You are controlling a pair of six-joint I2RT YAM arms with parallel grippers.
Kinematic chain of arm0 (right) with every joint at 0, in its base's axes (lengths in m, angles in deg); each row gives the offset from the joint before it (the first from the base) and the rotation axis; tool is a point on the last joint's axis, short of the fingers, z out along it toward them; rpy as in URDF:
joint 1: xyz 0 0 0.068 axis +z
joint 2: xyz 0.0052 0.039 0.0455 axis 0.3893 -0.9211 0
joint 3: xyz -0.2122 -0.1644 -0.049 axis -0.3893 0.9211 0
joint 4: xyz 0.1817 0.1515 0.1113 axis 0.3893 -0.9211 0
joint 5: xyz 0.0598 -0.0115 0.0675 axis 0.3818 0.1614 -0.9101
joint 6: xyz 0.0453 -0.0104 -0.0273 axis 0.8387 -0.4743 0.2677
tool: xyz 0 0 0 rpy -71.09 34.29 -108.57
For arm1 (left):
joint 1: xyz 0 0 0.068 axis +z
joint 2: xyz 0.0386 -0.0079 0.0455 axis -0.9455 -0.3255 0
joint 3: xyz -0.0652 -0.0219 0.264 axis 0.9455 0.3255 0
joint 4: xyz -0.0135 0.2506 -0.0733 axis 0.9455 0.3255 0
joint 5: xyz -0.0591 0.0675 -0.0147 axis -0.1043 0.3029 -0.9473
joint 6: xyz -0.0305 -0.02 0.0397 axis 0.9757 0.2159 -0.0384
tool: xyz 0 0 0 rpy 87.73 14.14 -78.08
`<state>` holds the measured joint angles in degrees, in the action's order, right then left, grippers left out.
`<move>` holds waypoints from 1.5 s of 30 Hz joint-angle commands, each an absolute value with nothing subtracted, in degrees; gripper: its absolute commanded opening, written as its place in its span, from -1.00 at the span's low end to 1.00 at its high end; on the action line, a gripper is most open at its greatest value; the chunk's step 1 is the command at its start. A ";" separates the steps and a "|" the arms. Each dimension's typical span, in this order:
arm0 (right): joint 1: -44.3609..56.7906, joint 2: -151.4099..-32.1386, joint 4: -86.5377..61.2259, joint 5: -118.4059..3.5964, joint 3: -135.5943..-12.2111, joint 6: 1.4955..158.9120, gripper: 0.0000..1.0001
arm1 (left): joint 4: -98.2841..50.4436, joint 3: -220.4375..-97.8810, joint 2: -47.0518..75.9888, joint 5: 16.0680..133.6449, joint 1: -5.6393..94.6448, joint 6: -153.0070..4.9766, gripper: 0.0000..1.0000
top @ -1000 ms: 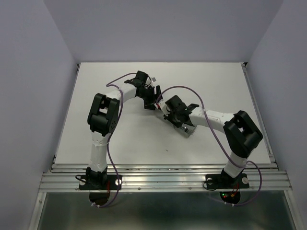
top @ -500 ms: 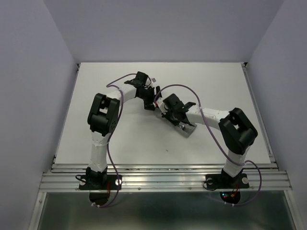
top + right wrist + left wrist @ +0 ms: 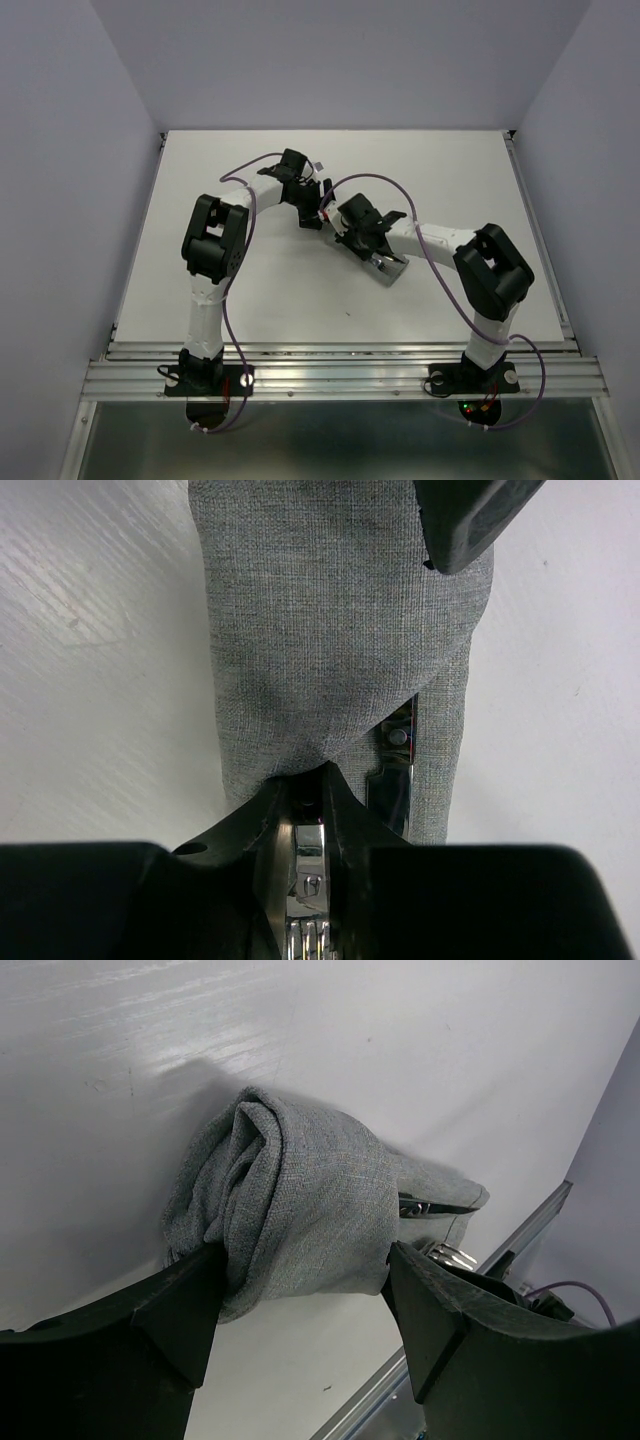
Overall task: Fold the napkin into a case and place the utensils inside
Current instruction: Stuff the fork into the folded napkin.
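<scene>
The grey napkin [image 3: 330, 630] lies folded into a narrow case [image 3: 392, 270] at the table's middle. In the left wrist view its far end [image 3: 290, 1210] is bunched up between my left gripper [image 3: 300, 1305], whose jaws stand wide open, one on each side and touching the cloth. My right gripper [image 3: 305, 780] is at the case's mouth, shut on a shiny fork [image 3: 308, 850]. The fork's tines point back toward the wrist. A knife blade [image 3: 395, 770] shows inside the mouth beside it. Silver utensil ends [image 3: 452, 1255] stick out of the case's near end.
The two arms meet over the table's middle [image 3: 335, 215], with purple cables looping above them. White table [image 3: 270, 290] surrounds the case. A metal rail [image 3: 340, 350] runs along the near edge, and walls stand on three sides.
My right arm has pushed a little left and toward the back, its elbow moving in, carrying the fork toward the case. The left arm has stayed still.
</scene>
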<state>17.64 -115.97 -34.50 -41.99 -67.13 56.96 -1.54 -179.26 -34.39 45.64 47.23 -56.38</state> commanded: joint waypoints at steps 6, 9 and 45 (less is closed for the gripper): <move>17.08 -114.06 -31.66 -43.70 -68.32 59.68 -0.56 | -0.90 -178.40 -32.64 42.69 45.78 -57.38 0.53; 16.55 -113.44 -31.92 -43.61 -67.70 59.94 -0.45 | -0.99 -178.13 -32.64 42.86 45.78 -57.29 0.53; 7.76 -92.27 -31.57 -39.48 -50.48 66.88 -0.54 | -0.28 -179.36 -33.17 43.04 45.43 -58.00 0.53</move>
